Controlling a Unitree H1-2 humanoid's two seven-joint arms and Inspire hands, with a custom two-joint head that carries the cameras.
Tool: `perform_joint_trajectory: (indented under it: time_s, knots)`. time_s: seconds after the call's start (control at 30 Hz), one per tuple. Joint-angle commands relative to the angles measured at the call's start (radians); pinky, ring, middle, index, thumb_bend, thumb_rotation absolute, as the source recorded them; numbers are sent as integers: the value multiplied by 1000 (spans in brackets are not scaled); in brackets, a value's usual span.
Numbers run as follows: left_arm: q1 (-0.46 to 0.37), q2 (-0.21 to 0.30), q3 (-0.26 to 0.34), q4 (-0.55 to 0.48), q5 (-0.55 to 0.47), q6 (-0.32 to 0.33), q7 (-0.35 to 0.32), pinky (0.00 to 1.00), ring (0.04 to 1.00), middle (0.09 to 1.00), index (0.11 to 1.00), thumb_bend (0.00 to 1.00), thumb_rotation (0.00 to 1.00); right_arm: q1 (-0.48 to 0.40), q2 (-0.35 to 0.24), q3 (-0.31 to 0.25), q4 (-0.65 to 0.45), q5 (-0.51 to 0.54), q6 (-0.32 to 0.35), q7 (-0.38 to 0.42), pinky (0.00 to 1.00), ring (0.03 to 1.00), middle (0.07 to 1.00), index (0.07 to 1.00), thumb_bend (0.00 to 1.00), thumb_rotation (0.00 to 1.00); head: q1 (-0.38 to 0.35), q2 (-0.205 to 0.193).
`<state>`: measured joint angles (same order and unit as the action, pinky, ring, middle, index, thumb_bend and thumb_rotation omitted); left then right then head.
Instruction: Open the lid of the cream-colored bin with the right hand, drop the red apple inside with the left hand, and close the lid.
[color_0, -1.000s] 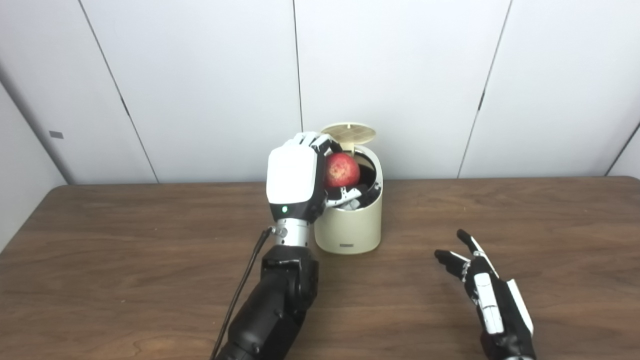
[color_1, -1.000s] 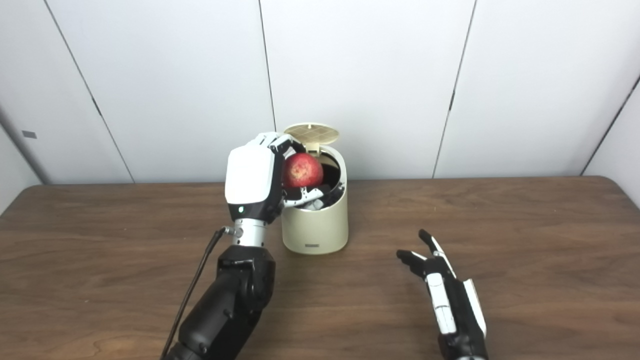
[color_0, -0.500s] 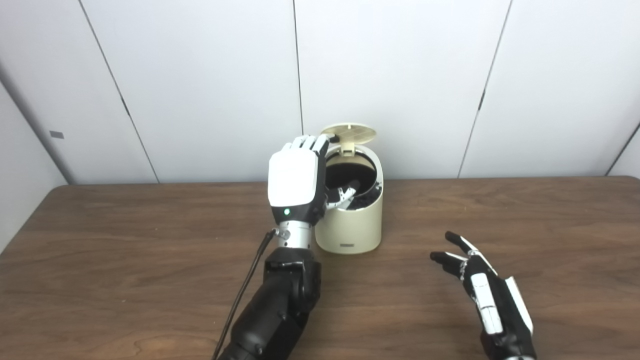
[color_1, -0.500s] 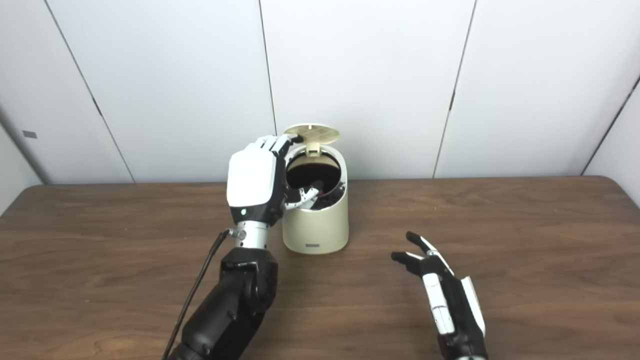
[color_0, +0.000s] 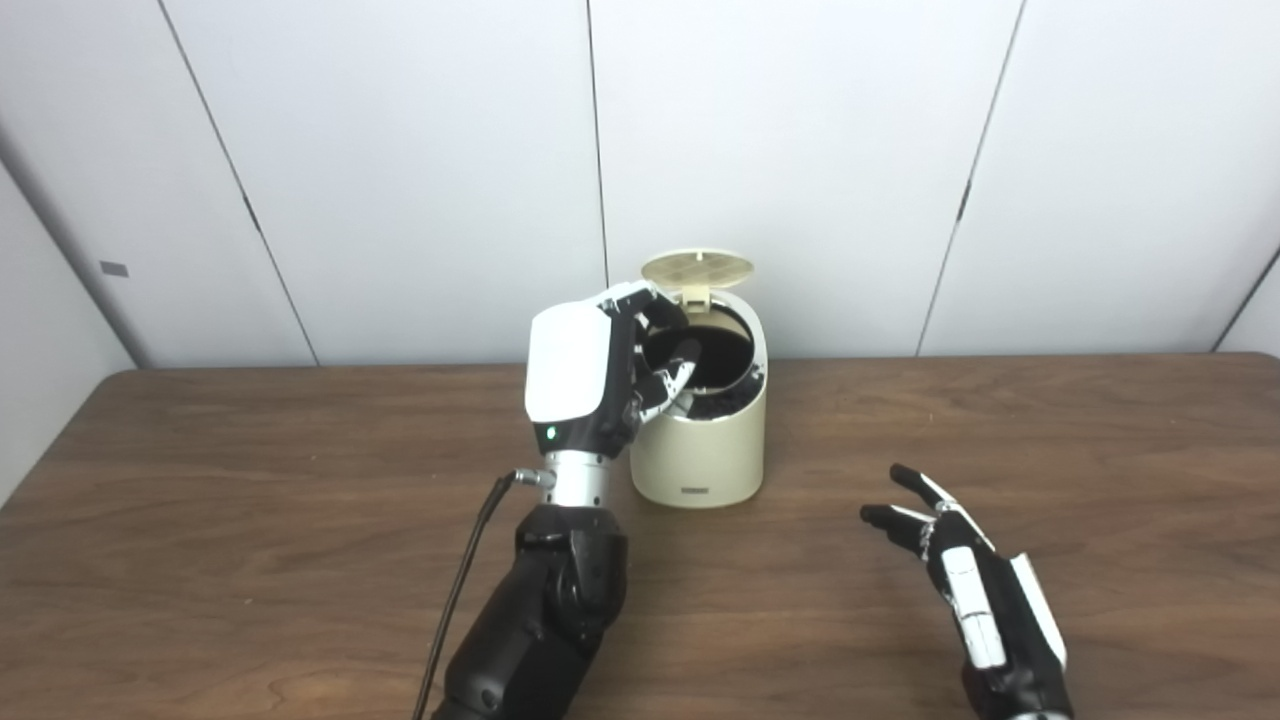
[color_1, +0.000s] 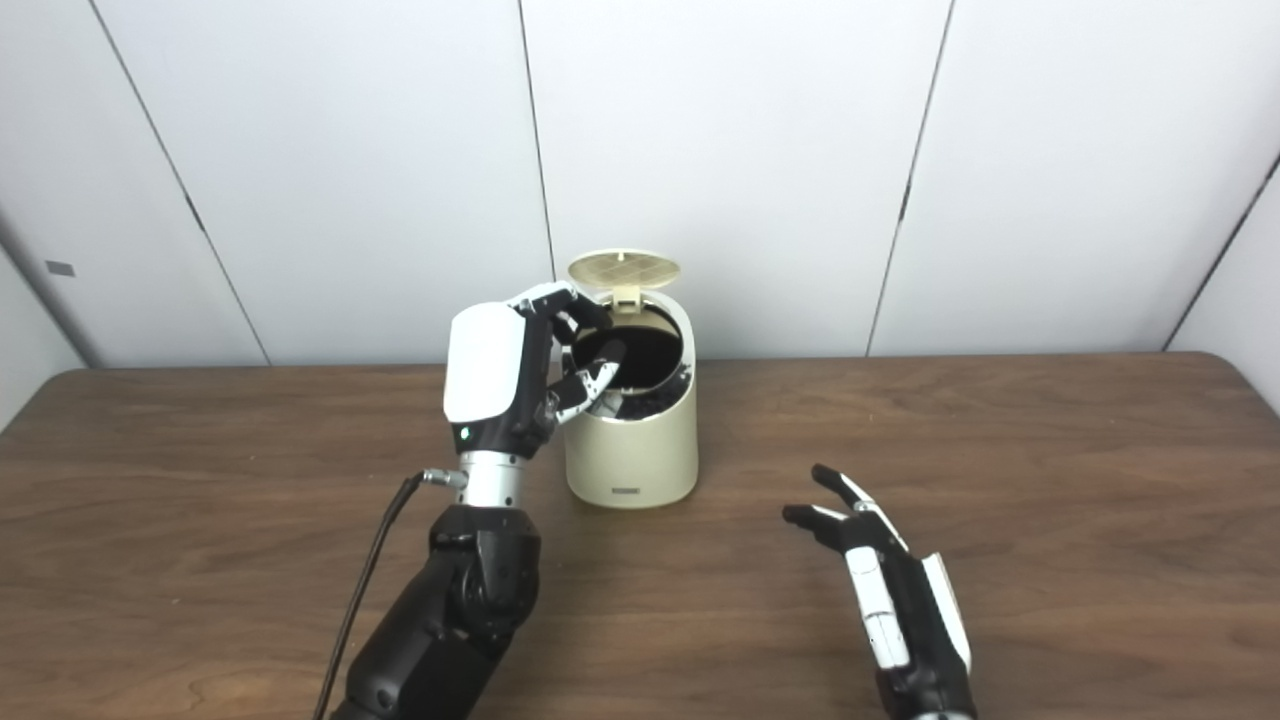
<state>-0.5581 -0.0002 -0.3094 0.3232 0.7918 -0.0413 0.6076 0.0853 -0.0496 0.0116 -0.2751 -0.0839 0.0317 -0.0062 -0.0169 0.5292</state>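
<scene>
The cream-colored bin (color_0: 700, 450) stands on the brown table near the back wall, its round lid (color_0: 697, 267) tipped up at the rear. Its dark inside shows no apple; the red apple is out of sight. My left hand (color_0: 590, 375) hovers at the bin's left rim, fingers apart and curled over the opening, holding nothing. My right hand (color_0: 970, 590) rests low over the table to the right of the bin, fingers spread, empty.
The wooden table (color_0: 250, 520) stretches wide on both sides of the bin. White wall panels (color_0: 400, 150) stand right behind it. A black cable (color_0: 470, 560) hangs from my left wrist.
The apple left my left hand and dropped out of sight into the bin. My left hand then began to close and drew back slightly left. The right hand shifted only a little.
</scene>
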Motion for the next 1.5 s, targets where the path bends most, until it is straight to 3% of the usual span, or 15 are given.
perform_joint_trajectory:
  time_s: [0.0,0.1,0.27,0.47,0.67,0.7,0.73,0.8,0.87,0.9,0.97,1.0,1.2,1.47]
  knots:
    - [-34,3,12,-42,1,-57,46,368,425,525,495,475,0,-19,-3,-1,-18,1,-21,3,822,779,708,847,529,1000,1,1]
    - [-26,13,22,-71,3,-91,67,328,407,492,518,473,0,-17,-4,-1,-14,3,-19,5,834,783,718,852,535,1000,2,2]
    - [7,7,69,-190,-62,-87,6,324,408,491,518,474,0,-23,-4,-5,-5,2,-25,1,808,767,718,846,527,1000,9,5]
    - [47,41,136,-302,-113,-99,-49,349,423,506,492,477,0,-32,-1,-12,3,14,-35,2,807,795,763,834,548,1000,8,3]
    - [135,58,238,-455,-382,34,-288,316,450,554,533,471,0,-77,-1,-16,11,2,-60,-9,826,885,882,860,584,989,-1,4]
    - [151,60,247,-477,-402,64,-318,353,438,545,528,484,0,-90,-2,-17,17,-2,-65,-11,841,900,894,865,585,985,-1,4]
    - [171,64,253,-498,-408,89,-341,385,490,524,513,500,0,-108,-3,-16,21,-10,-64,-14,852,913,906,874,586,985,-4,4]
    - [217,80,257,-542,-410,146,-395,463,597,691,502,501,64,-149,-4,-15,21,-47,-40,-27,862,932,921,882,596,995,-8,8]
    - [262,93,261,-590,-431,219,-454,604,717,794,732,516,407,-189,-11,-12,26,-80,-34,-33,877,946,930,878,596,1000,-11,9]
    - [283,104,260,-610,-444,250,-490,693,781,842,805,521,540,-210,-15,-10,32,-93,-39,-34,881,948,933,878,589,1000,-15,10]
    - [331,137,256,-635,-472,285,-559,862,914,942,943,531,756,-257,-22,-5,42,-113,-37,-35,883,946,936,866,586,1000,-17,12]
    - [349,149,255,-643,-488,297,-586,915,956,970,971,554,815,-277,-23,-3,44,-119,-32,-36,892,952,944,860,591,1000,-20,13]
    - [433,137,277,-630,-601,311,-643,998,1000,1000,1000,634,906,-420,-30,17,54,-186,62,-26,938,982,980,858,640,1000,-26,13]
    - [488,109,292,-608,-609,298,-627,1000,1000,1000,1000,615,895,-612,-69,85,78,-344,197,5,919,1000,1000,870,521,1000,-39,10]
